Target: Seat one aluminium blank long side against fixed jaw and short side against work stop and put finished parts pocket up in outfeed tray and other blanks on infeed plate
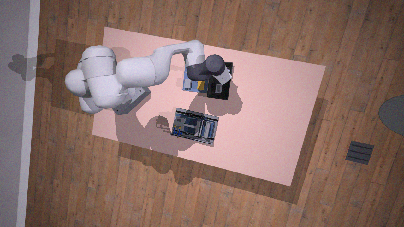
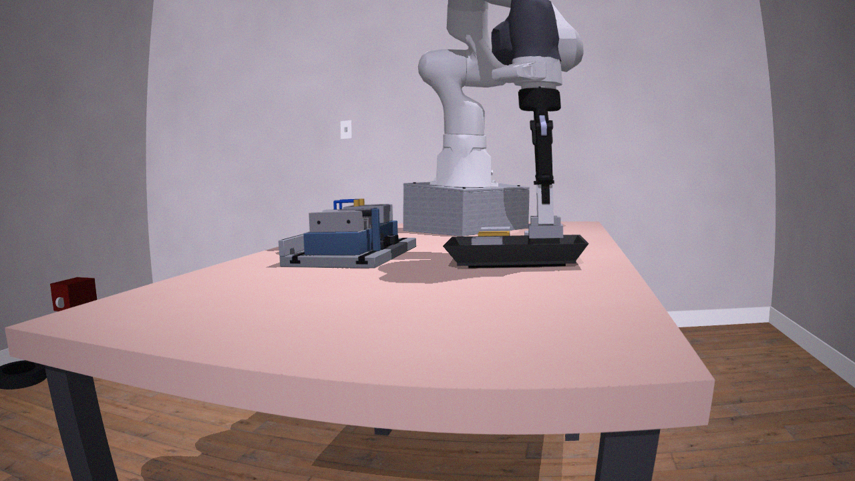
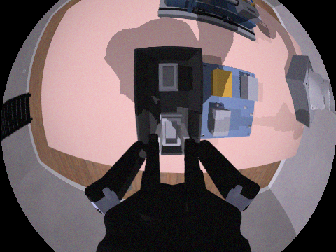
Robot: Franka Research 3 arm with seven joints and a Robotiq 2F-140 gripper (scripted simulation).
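My gripper [image 2: 544,202] [image 3: 171,130] is shut on a grey finished part [image 2: 545,228] [image 3: 171,130], pocket up, and holds it at the near end of the black outfeed tray [image 1: 216,95] [image 2: 514,251] [image 3: 145,80], level with the tray's rim. A second finished part [image 1: 218,88] [image 3: 168,75] lies flat in the tray. Beside the tray is the blue infeed plate [image 1: 185,89] [image 3: 235,133] with a brass blank [image 1: 200,84] [image 2: 493,233] [image 3: 222,83] and two aluminium blanks [image 3: 220,120] [image 3: 249,87]. The vise [image 1: 194,126] [image 2: 347,236] [image 3: 210,0] stands apart on the table. In the top view the wrist hides my fingers.
The arm's grey base block [image 2: 466,209] [image 3: 305,89] stands behind the plate and tray. A red box [image 2: 73,292] sits beyond the table's left edge. The table [image 2: 418,335] stretches wide toward the front.
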